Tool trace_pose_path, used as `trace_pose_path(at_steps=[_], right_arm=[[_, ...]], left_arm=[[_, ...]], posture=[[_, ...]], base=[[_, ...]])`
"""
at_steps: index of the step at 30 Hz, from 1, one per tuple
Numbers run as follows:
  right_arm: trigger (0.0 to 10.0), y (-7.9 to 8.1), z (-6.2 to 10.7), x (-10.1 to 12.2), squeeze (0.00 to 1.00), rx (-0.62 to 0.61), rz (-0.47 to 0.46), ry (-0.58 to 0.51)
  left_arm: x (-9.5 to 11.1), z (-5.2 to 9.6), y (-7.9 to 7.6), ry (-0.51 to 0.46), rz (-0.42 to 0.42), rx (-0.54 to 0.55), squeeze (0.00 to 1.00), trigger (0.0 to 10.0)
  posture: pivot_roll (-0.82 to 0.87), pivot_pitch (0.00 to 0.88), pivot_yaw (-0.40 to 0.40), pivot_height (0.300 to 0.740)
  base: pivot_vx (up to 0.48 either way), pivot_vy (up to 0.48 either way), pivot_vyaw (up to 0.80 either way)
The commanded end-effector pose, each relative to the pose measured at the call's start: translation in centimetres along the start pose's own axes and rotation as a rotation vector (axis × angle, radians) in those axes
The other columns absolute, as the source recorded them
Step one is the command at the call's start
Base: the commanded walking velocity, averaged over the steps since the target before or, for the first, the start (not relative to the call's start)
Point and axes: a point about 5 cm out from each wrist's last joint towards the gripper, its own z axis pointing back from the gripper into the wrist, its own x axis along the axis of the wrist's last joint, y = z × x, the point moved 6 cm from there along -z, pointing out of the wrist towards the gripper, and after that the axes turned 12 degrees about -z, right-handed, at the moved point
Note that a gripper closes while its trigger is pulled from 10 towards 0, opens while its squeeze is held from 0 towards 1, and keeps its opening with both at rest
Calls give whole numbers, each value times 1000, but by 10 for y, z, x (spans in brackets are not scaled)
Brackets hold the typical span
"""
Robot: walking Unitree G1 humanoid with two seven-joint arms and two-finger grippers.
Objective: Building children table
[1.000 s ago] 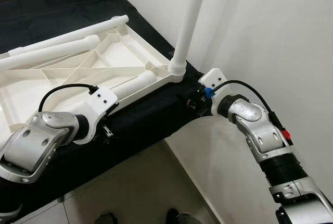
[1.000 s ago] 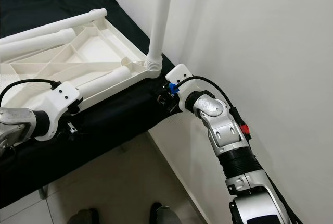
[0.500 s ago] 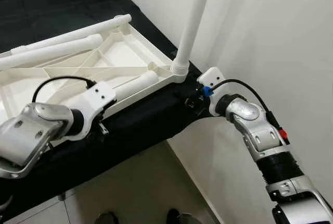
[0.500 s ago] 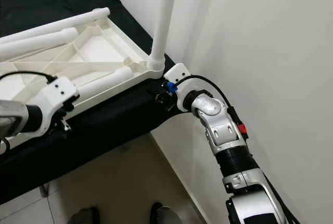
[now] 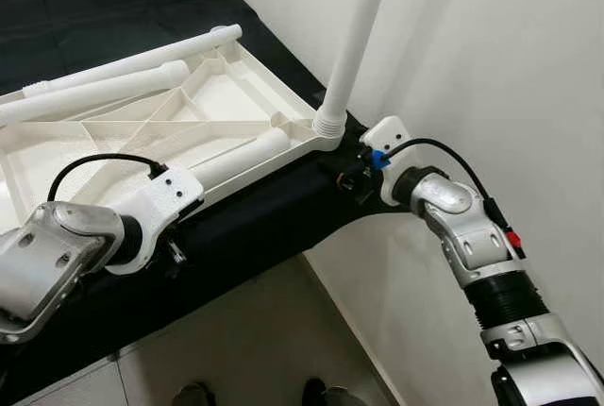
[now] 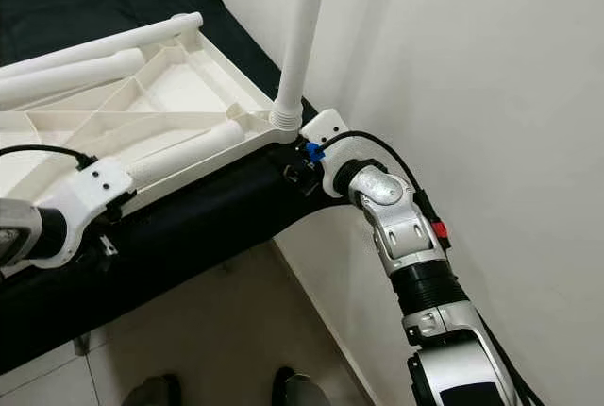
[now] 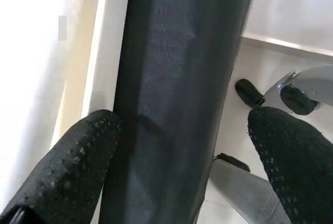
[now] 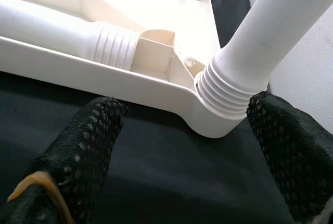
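A white plastic children's table top [image 5: 217,109] lies upside down on a black-covered surface [image 5: 274,217]. One white leg [image 5: 354,42] stands upright in the near right corner socket [image 8: 223,91]. Another leg [image 5: 241,156] lies along the near rim, its ribbed end [image 8: 117,44] beside the corner. My right gripper [image 5: 347,177] is open just in front of that corner, its fingers [image 8: 88,146] either side of the socket without touching it. My left gripper [image 5: 175,250] hangs open at the black cover's front edge [image 7: 171,78], below the table top's rim.
Two more loose white legs [image 5: 123,66] lie along the table top's far side. A white wall [image 5: 491,66] rises close on the right, behind the upright leg. Beige tiled floor [image 5: 274,340] lies below the surface's edge, with my feet [image 5: 193,395] at the bottom.
My left arm has slid a little to the left along the black cover's front edge. The right gripper has stayed by the corner socket.
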Motion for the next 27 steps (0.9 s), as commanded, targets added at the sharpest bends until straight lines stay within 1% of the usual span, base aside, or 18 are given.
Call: trace_pose_path(at_steps=[1,2,3,5,8,14,17,20,21,22,24,25,27], right_arm=[[10000,-2,1,1,0,-2,1,-4],[10000,-3,1,1,0,-4,1,-3],[10000,-4,1,1,0,-6,-1,-3],[10000,-4,1,0,0,-8,-2,-3],[10000,-6,1,-1,0,-20,-2,-6],[10000,-8,1,-2,0,-52,3,-19],[10000,-11,1,-2,0,-69,-17,-23],[10000,-12,1,-1,0,-75,-17,-27],[10000,-12,1,1,0,-74,-10,-31],[10000,-12,1,1,0,-74,-10,-31],[10000,-11,1,4,0,-69,-10,-40],[10000,-11,1,4,0,-69,-10,-40],[10000,-11,0,5,0,-67,-10,-44]], left_arm=[[-3,3,2,30,-25,7,0,10000],[-3,4,4,32,-21,10,0,10000],[-2,6,7,38,-37,20,0,10000],[-2,7,9,42,-48,26,0,10000],[4,12,12,29,-62,31,0,10000],[10,17,13,14,-75,40,0,10000],[9,19,11,17,-91,26,0,10000],[4,20,10,37,-83,23,0,10000],[-1,19,7,51,-69,11,0,10000],[-1,19,7,51,-69,11,0,10000],[-14,16,1,90,-56,-1,0,10000],[-14,16,1,90,-56,-1,0,10000],[-22,15,-2,108,-40,-11,0,10000]], posture=[[111,258,-80,740],[109,255,-80,740],[109,255,-80,740],[112,247,-78,740],[117,233,-77,740],[124,222,-74,740],[124,218,-72,740],[124,215,-71,740],[127,215,-72,740],[127,215,-72,740],[126,217,-74,740],[126,217,-74,740],[120,220,-75,740]], base=[[0,0,0],[0,0,0],[0,0,0],[0,0,0],[0,0,0],[0,0,0],[0,0,0],[0,0,0],[0,0,0],[0,0,0],[0,0,0],[0,0,0],[0,0,0]])
